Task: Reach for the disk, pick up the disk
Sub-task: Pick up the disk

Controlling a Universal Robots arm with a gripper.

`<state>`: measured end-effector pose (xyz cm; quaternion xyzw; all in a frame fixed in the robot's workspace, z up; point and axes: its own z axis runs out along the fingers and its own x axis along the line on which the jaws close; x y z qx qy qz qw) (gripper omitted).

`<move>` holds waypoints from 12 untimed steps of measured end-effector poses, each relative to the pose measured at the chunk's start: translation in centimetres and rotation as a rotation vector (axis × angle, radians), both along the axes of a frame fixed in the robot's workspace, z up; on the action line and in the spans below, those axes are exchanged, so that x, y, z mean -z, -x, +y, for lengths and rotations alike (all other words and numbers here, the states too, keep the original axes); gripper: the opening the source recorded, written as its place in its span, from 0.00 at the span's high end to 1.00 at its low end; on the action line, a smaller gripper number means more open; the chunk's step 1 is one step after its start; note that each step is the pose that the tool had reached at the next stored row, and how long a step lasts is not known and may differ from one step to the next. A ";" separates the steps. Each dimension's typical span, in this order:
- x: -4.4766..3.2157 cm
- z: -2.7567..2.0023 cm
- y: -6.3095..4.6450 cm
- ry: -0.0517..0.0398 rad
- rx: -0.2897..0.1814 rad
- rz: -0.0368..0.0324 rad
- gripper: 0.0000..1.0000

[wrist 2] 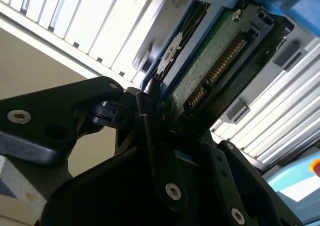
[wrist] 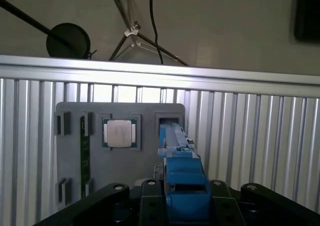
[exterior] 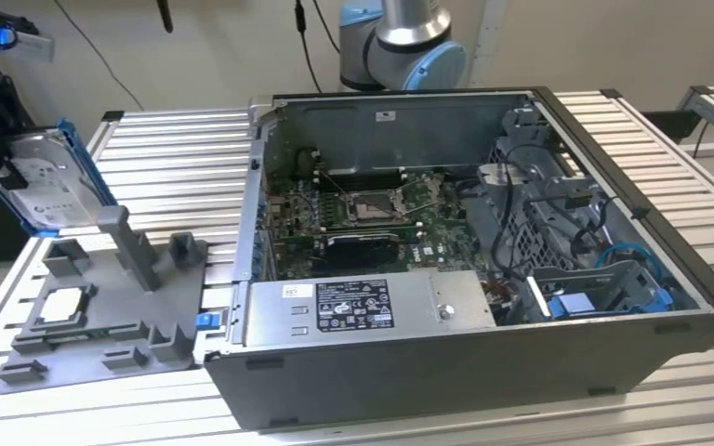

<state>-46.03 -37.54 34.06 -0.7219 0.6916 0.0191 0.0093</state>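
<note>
The disk (exterior: 49,181), silver-grey with a white label and a bright blue frame, stands on edge at the exterior view's far left, just above the grey fixture tray (exterior: 122,316). My gripper (exterior: 10,172) is shut on it from above. In the second wrist view the black fingers (wrist 2: 150,116) clamp the disk (wrist 2: 210,60) across its green circuit board and blue edge. In the first wrist view the disk's (wrist: 177,173) blue edge runs out from between the gripper's (wrist: 177,196) black links, over an empty slot (wrist: 169,120) of the tray.
A small square silver chip (wrist: 120,133) sits in a pocket of the tray. The open computer case (exterior: 456,242) takes up the middle and right of the slatted metal table (exterior: 183,158). The arm's base (exterior: 401,42) stands behind the case.
</note>
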 end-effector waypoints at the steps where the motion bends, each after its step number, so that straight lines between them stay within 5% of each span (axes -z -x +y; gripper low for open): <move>1: -0.09 0.00 0.0 0.0000 0.000 0.0000 1.00; 12: -1.10 0.00 0.0 0.0000 0.000 -0.0001 1.00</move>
